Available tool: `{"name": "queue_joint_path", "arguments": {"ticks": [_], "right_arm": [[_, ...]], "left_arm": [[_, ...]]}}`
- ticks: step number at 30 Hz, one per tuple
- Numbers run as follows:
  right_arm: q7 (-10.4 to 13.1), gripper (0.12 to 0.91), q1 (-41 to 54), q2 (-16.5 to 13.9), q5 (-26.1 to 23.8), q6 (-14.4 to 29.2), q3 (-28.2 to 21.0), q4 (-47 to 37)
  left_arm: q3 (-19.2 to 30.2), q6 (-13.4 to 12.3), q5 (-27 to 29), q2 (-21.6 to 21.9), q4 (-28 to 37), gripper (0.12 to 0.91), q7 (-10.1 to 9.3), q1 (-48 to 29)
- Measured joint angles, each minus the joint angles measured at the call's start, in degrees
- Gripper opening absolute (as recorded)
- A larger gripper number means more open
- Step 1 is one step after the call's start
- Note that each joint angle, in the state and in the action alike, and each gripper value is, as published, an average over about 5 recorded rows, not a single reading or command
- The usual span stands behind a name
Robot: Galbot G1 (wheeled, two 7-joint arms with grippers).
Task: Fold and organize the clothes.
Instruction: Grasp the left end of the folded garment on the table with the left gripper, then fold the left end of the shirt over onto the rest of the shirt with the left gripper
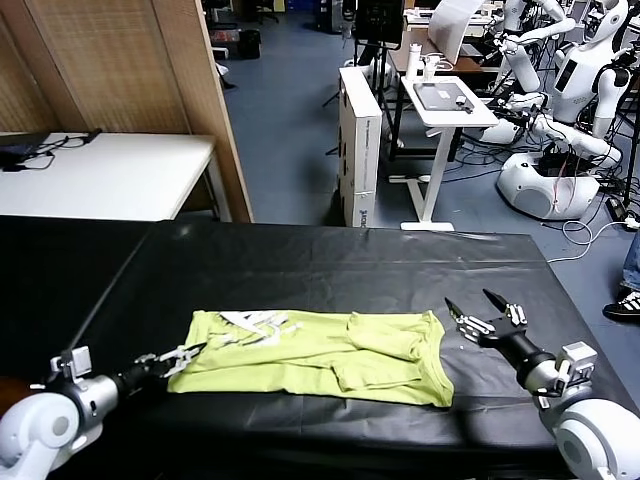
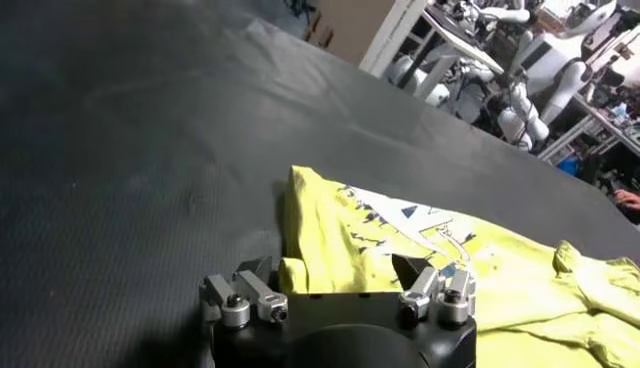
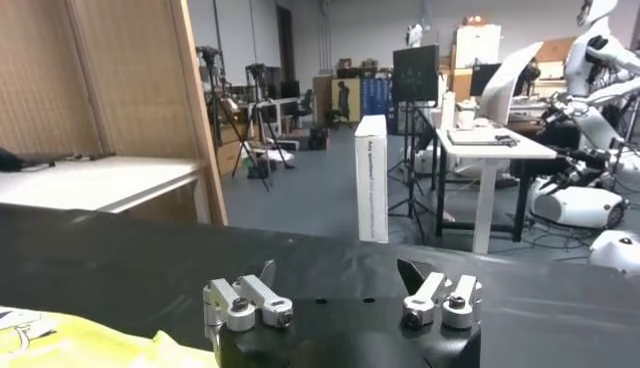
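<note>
Lime yellow-green T-shirt [image 1: 320,355] is laid flat and partly folded on the black table cover [image 1: 300,265], near the front edge, stretched across between the two arms; a white printed graphic [image 1: 255,328] is seen on the part toward the robot's left; sleeve folds are bunched toward the right end; left gripper [image 1: 183,357] is held low at the shirt's left edge, fingers spread wide, tips at or just over the fabric hem, nothing clamped; in the left wrist view the left gripper [image 2: 335,275] is seen with jaws wide apart and the shirt's folded corner [image 2: 300,230] lying between and beyond the fingers; actual contact with the cloth cannot be told; right gripper [image 1: 483,305] is held just beside the shirt's right edge, apart from the cloth, fingers spread wide, empty; in the right wrist view a strip of the shirt [image 3: 90,345] is seen low at one side; a white table [image 1: 110,170] and a white desk [image 1: 450,100] stand beyond the work surface
</note>
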Motion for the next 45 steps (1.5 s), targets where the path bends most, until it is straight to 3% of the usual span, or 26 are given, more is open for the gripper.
{"name": "queue_joint_path", "arguments": {"ticks": [11, 14, 18, 23, 26, 33, 40, 45], "right_arm": [[-0.02, 0.907, -0.12, 0.4, -0.61, 0.09, -0.34, 0.47], [-0.02, 0.907, 0.03, 0.54, -0.94, 0.19, -0.64, 0.59], [-0.05, 0.907, 0.05, 0.78, -1.24, 0.24, -0.74, 0.65], [-0.13, 0.907, 0.19, 0.85, -1.4, 0.26, -0.81, 0.61], [-0.14, 0.907, 0.36, 0.89, -1.45, 0.28, -0.86, 0.55], [-0.03, 0.907, 0.46, 1.19, -1.51, 0.35, -0.89, 0.15], [0.59, 0.907, 1.15, 2.26, -1.63, 0.3, -1.11, -0.58], [0.7, 0.907, 0.76, 3.0, -2.01, 0.29, -1.18, -0.88]], "left_arm": [[0.4, 0.06, -0.75, -0.77, 0.04, 0.902, -0.21, -0.23], [0.43, 0.09, -0.74, -0.77, 0.05, 0.841, -0.5, -0.23], [0.47, 0.16, -0.53, -0.8, 0.04, 0.626, -0.68, 0.03], [0.56, 0.39, -0.39, -0.96, -0.2, 0.304, -0.72, 0.29], [0.59, 0.46, -0.11, -1.17, -0.51, 0.193, -0.73, 0.26], [-0.08, 0.41, 4.02, -0.97, -1.29, 0.185, -0.55, 0.59], [-3.49, 0.04, 9.28, 2.4, -0.98, 0.185, -0.13, 2.59], [-8.07, -3.48, 13.81, 6.26, -1.26, 0.185, -0.41, 5.15]]}}
